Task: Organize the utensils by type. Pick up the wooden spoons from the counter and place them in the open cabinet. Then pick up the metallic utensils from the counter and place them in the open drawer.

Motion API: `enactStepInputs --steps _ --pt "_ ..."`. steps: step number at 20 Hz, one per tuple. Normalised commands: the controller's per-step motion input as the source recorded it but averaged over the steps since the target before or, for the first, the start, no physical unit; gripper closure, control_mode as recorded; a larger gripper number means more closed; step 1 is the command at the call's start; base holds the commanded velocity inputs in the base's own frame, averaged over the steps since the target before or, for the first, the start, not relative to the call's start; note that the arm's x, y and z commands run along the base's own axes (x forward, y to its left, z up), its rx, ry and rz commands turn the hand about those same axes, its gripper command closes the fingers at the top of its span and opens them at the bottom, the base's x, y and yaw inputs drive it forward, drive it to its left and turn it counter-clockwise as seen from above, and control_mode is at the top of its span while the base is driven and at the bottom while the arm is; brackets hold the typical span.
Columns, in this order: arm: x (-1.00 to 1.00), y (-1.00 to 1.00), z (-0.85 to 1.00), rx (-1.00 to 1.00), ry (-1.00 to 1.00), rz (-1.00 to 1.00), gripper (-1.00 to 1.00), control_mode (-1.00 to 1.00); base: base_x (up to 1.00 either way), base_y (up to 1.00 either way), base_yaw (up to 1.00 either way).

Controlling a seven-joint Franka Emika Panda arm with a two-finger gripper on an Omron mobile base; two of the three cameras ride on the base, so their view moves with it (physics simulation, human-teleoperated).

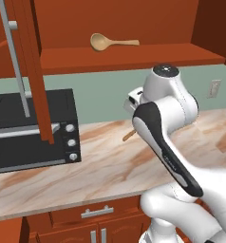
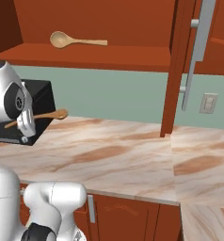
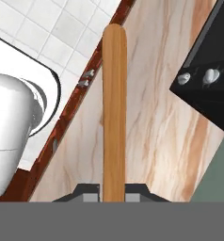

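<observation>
Pinkish marble tabletop [image 2: 109, 150] is spreading under red-brown cabinets, with a pale green wall behind. Above it, the tool [image 3: 114, 190] is gripping a wooden spoon [image 3: 114, 108], its two tips nearly closed on the handle, one on each side. In the right base view this spoon [image 2: 43, 116] is hanging level in the air at the tool [image 2: 27, 123], its bowl pointing right, clear of the marble. In the left base view its handle end [image 1: 128, 136] is poking out from behind the white arm. A black toaster oven [image 1: 34, 128] is sitting at the far left. Higher up, another wooden spoon [image 1: 110, 42] is lying on the open cabinet shelf [image 1: 134, 57], beside an open door [image 2: 180, 66].
</observation>
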Motion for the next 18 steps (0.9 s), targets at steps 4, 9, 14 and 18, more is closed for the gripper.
enactStepInputs --steps 4,9,14,18 --pt "-0.22 -0.22 0.45 0.02 0.00 0.09 1.00 -1.00 0.00 0.00 0.00" --pt "-0.31 -0.17 0.39 0.01 0.00 0.11 1.00 -1.00 0.00 0.00 0.00" --pt "-0.31 -0.03 0.32 0.00 -0.03 0.12 1.00 -1.00 0.00 0.00 0.00" --pt "0.13 -0.08 0.44 0.00 0.00 -0.06 1.00 -1.00 0.00 0.00 0.00"
